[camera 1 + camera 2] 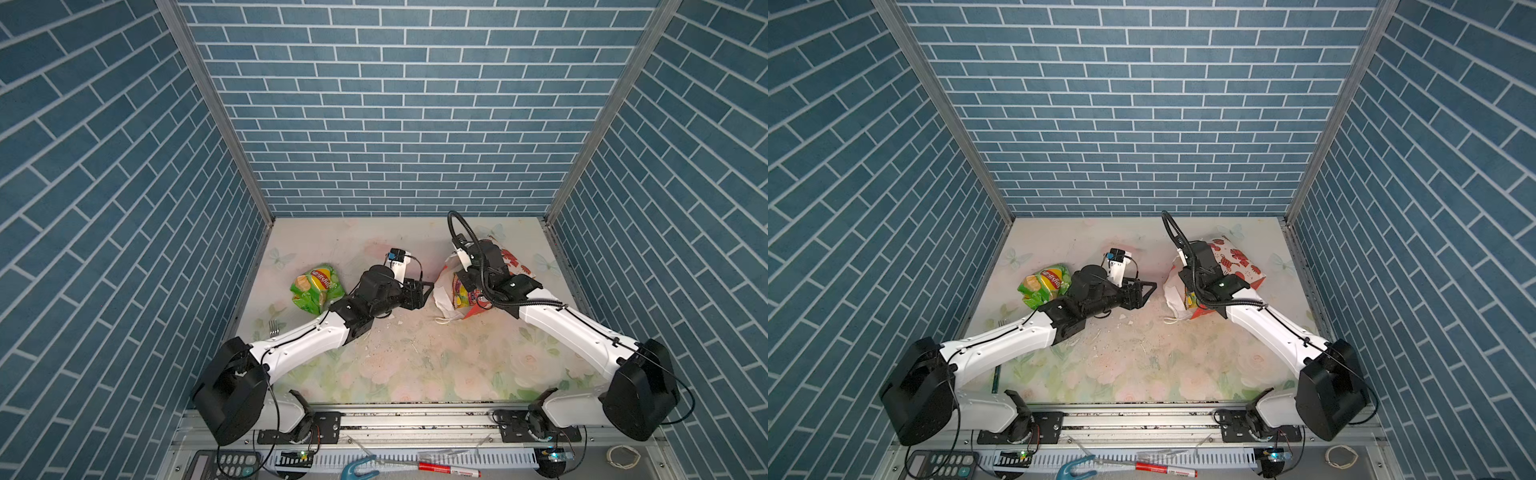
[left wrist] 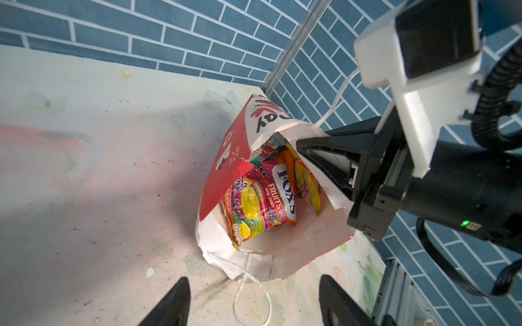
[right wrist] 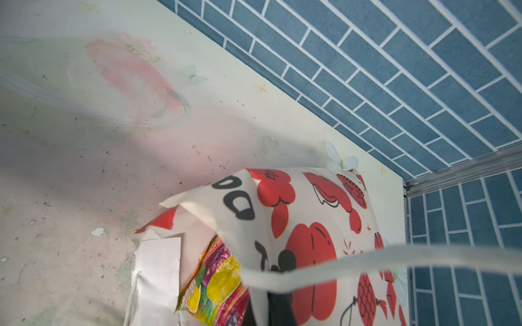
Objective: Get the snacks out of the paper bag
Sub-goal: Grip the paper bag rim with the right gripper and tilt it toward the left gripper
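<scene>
Robot lab test cell: brick-print wall panels (image 1: 374,104) on aluminium frame posts (image 1: 214,104), floral worktop (image 1: 415,365), calculator (image 1: 224,463) and marker (image 1: 449,469) up front.

Bright, even light from above; soft shadows on pale floral tabletop (image 1: 415,357). Blue brick walls (image 1: 104,166) bow at top-view edges. White strip (image 3: 395,258) blurred near right wrist lens.

Both arms, left arm (image 1: 299,338) and right arm (image 1: 573,328), had white moulded link shells joined by black joint housings, with a large black base housing each. A thin black cable ran along every white link. A ribbed black conduit (image 2: 493,81) served the right wrist. The left gripper (image 1: 428,295) carried black triangular fingers. A green indicator lamp (image 2: 464,223) glowed on the right wrist housing.
</scene>
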Controlling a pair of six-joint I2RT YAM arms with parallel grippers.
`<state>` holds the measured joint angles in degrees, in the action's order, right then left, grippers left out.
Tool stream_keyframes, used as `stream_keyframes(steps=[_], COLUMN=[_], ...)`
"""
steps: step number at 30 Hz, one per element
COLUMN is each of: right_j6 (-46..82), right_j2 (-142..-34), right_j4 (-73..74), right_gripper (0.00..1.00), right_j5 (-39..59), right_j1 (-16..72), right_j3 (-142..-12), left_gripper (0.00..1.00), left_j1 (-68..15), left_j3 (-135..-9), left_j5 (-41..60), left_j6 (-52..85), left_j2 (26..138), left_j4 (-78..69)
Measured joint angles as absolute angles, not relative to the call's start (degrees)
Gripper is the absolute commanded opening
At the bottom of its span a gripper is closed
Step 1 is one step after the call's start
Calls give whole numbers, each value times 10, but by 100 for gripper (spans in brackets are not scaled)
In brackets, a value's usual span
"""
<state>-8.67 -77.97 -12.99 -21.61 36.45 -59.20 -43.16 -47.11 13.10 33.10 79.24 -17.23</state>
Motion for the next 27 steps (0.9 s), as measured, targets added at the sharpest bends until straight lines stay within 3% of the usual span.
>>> stream_keyframes(steps=[27], right_j6=[45], right_j2=[-775], right_j4=[-119], right_gripper=[0], right_j5=[-201], right_j1=[369], right_j3=[-581], left_gripper=[68], left_j1=[-469], left_j3=[-451], left_j5=[168], left_j6=[375], left_j2=[874], left_j4=[-309])
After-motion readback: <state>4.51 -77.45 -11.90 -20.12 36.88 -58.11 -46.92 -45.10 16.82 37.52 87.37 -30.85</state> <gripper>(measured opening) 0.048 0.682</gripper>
